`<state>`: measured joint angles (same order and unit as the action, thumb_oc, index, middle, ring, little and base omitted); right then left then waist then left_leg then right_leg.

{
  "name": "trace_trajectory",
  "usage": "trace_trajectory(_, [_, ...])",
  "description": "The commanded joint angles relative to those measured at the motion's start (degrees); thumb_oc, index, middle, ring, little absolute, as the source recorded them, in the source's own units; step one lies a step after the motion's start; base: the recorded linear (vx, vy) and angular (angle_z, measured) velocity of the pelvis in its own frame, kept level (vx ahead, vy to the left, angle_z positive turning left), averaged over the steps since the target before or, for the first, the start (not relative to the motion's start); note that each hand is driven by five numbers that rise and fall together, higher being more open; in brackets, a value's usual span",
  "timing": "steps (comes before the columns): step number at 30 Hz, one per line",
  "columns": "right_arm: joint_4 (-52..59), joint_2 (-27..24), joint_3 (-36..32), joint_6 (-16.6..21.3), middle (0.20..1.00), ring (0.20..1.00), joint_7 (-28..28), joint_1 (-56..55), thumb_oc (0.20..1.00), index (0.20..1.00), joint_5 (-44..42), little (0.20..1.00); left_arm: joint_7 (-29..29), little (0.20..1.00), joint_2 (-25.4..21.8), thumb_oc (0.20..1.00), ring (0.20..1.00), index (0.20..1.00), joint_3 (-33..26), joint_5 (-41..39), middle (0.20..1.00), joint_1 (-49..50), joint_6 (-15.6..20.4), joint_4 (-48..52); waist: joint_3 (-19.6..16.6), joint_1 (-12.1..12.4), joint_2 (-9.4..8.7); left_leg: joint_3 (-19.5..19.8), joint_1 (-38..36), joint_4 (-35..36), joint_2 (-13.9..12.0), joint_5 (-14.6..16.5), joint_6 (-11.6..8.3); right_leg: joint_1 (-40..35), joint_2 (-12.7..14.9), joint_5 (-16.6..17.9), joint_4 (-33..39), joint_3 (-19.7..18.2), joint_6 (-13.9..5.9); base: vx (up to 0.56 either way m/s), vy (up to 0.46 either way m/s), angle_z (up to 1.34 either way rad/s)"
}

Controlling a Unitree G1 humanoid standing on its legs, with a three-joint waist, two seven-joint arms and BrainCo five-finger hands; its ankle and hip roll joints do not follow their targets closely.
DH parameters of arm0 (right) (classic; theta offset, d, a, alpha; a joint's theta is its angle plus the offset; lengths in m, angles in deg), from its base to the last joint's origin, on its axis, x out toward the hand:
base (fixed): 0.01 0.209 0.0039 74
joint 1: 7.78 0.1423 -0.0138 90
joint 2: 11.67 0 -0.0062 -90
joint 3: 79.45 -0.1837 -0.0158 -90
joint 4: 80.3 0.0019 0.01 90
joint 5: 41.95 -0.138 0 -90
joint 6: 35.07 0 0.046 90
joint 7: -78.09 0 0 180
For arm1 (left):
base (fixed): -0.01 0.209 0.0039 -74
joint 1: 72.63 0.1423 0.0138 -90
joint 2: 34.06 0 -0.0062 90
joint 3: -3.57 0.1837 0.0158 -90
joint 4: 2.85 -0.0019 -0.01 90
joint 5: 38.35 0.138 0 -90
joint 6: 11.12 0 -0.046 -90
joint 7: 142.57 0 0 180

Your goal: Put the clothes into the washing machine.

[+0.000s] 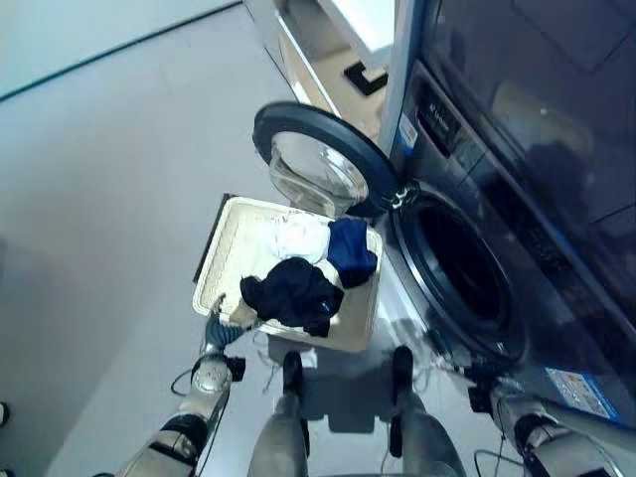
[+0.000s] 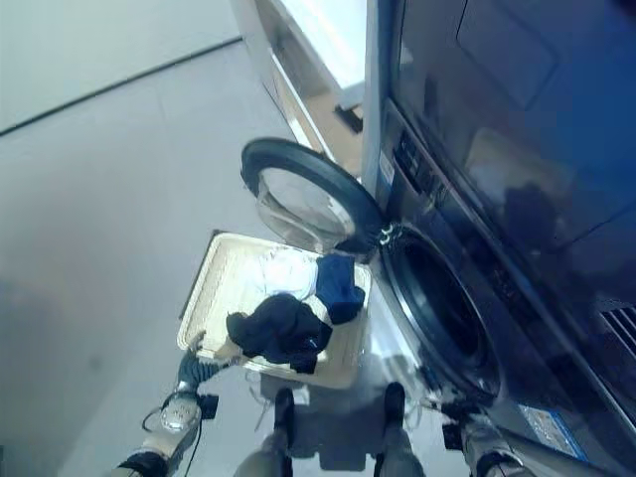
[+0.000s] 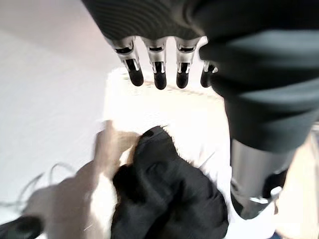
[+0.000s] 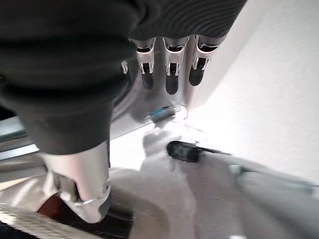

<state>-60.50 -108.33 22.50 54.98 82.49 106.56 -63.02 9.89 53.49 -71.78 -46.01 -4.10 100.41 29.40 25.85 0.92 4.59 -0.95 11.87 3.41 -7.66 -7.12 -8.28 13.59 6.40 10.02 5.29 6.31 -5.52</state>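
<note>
I see both hands, left and right, relaxed and holding nothing, dark crumpled garment in cream basket, washer's round door open at twelve o'clock.

The two eye views look steeply down from head height and share one scene from slightly offset positions: the cream laundry basket on the floor and, at right, the washing machine with its round door swung open. The left wrist view looks along the left hand from very close onto the dark garment in that basket. The right wrist view looks along the right hand toward the machine's lower front.
</note>
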Motion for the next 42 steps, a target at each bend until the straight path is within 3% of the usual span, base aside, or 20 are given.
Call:
trace_trajectory(1, [0.72,-1.64,2.37,1.81,1.000,1.000,0.11,1.39,1.000,1.000,-2.66,1.000,-11.06,1.000,-3.86,1.000,1.000,1.000,0.28,4.53,1.000,-4.35,2.55,1.50,1.39,1.55,-4.44,0.13,1.34,-1.31,3.71,3.41,3.64,5.46,0.65,-3.72,-7.42,-1.26,-1.78,-0.17,-0.065,-0.02])
trace_trajectory(3, [2.22,-2.29,3.21,3.18,1.000,1.000,-0.26,3.23,1.000,1.000,-4.70,1.000,-16.93,1.000,-5.75,1.000,1.000,1.000,0.83,9.07,1.000,-7.68,2.57,3.62,3.87,1.88,-5.61,0.92,5.27,-3.94,4.09,3.32,3.49,9.07,0.71,-3.55,-9.75,-0.57,-2.03,-0.14,-0.075,-0.01])
trace_trajectory(9, [5.93,-2.38,5.24,5.60,1.000,1.000,-0.55,4.96,1.000,1.000,-6.28,1.000,-25.17,1.000,-9.62,1.000,1.000,1.000,3.44,19.69,1.000,-13.57,0.76,7.31,3.94,1.67,-7.02,1.95,14.74,-7.42,4.65,2.81,3.26,18.14,0.35,-3.66,-13.87,0.48,-2.44,-0.06,-0.046,0.00])
trace_trajectory(14, [10.67,-3.84,7.01,5.62,1.000,1.000,-0.74,6.77,1.000,1.000,-7.02,1.000,-28.35,1.000,-13.06,1.000,1.000,1.000,7.35,27.19,1.000,-19.82,-0.70,8.44,3.94,0.64,-6.96,2.53,23.12,-11.64,5.24,2.55,2.94,25.77,0.10,-3.62,-17.64,1.03,-2.51,-0.03,-0.026,0.03])
trace_trajectory(22, [15.43,-5.98,9.39,4.69,1.000,1.000,-0.49,10.08,1.000,1.000,-8.13,1.000,-30.80,1.000,-15.56,1.000,1.000,1.000,11.39,31.44,1.000,-28.71,-1.75,8.17,3.94,-0.98,-6.92,2.85,33.94,-18.63,6.06,3.57,2.65,35.53,-0.40,-4.03,-22.57,0.97,-2.36,0.00,0.014,0.06])
trace_trajectory(32, [19.47,-7.99,11.41,3.48,1.000,1.000,-1.35,13.99,1.000,1.000,-8.58,1.000,-27.93,1.000,-18.13,1.000,1.000,1.000,16.38,29.06,1.000,-39.55,-5.59,4.93,3.94,-3.28,-7.30,2.90,41.63,-22.86,5.87,4.00,2.32,42.95,-0.96,-3.56,-25.10,-0.46,-2.21,0.01,0.015,-0.01])
trace_trajectory(42, [20.17,-7.96,13.46,3.81,1.000,1.000,-0.91,15.68,1.000,1.000,-8.70,1.000,-27.15,1.000,-18.71,1.000,1.000,1.000,13.57,18.66,1.000,-44.96,-4.02,1.10,3.94,-4.52,-7.71,2.81,43.72,-23.00,5.60,3.48,1.52,45.16,-1.64,-3.68,-25.62,-1.16,-2.18,0.01,0.030,-0.03])
